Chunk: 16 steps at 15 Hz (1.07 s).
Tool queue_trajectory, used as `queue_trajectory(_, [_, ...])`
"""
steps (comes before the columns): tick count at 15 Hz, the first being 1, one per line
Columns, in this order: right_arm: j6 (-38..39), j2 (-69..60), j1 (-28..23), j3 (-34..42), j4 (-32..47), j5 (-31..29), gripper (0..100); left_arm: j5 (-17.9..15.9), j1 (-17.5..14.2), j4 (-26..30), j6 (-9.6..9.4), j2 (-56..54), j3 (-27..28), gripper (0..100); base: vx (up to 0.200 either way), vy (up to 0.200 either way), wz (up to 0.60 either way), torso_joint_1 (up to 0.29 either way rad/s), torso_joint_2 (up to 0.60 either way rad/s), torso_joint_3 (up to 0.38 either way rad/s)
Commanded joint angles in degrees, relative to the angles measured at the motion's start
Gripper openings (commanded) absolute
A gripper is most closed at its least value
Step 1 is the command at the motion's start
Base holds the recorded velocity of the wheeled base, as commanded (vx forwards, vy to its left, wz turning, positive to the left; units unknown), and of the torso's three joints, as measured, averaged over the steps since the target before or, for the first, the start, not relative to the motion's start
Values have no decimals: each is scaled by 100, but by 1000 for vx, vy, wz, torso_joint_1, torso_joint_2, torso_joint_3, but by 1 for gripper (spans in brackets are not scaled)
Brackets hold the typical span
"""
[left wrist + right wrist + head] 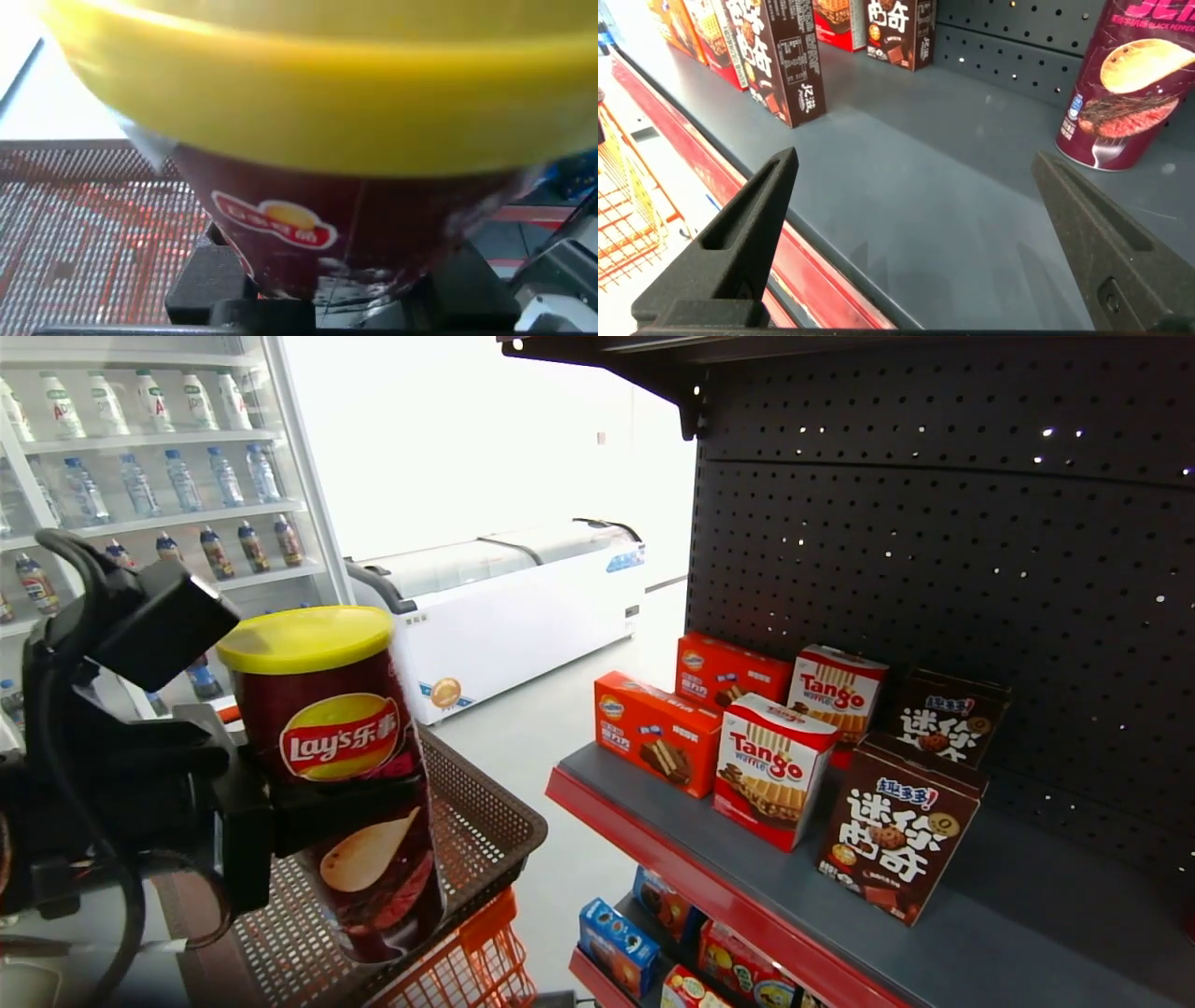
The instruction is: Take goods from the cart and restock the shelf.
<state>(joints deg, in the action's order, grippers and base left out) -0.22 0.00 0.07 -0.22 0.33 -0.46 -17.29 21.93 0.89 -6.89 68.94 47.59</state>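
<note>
Biggest worry for us was the swing over to the shelf point(980, 915). The chips can point(327, 709) was tall and slick, pinched around its middle, so any jerk could have let it tilt or slide down through the grip. The snack boxes point(770, 770) stood close to the shelf's front edge, and a low or sloppy pass could have clipped one and tipped it off. Catching the can's base on the red front lip point(709, 887) looked like another easy way to mess up.

The left gripper point(345, 803) was clamped on the can from the side, holding it upright in the air above the cart basket point(495, 821), well apart from the shelf. The left wrist view looked down past the yellow lid point(318, 103) with the mesh of the cart underneath.

The right gripper point(915, 159) was spread wide and holding nothing, hovering over a bare patch of shelf. Another chips can point(1125, 84) stood there near the pegboard back.
</note>
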Motion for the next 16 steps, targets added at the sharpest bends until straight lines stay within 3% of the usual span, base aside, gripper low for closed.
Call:
queue_trajectory(1, [-4,0,1,4,2,-6,100,428,663,474,12,-627,13,0,0,0,0,0,0,0])
queue_trajectory(2, [-4,0,1,4,2,2,100,472,874,658,56,-856,-75,0,0,0,0,0,0,0])
queue_trajectory(5, [-13,0,1,4,-7,2,100,445,1112,737,91,-1330,-330,0,0,0,0,0,0,0])
queue_trajectory(6, [-13,0,1,-4,-7,2,100,445,1208,728,188,-1445,-461,0,0,0,0,0,0,0])
queue_trajectory(7, [-13,0,1,-4,-7,2,100,445,1243,702,293,-1480,-602,0,0,0,0,0,0,0])
queue_trajectory(9, [-13,0,1,-4,-7,2,100,445,1235,535,328,-1480,-822,0,0,0,0,0,0,0])
queue_trajectory(12, [-13,0,1,4,2,2,100,463,1235,175,583,-1269,-892,0,0,0,0,0,0,0])
queue_trajectory(16, [-13,0,1,4,-7,2,100,577,1252,201,636,-891,-848,0,0,0,0,0,0,0])
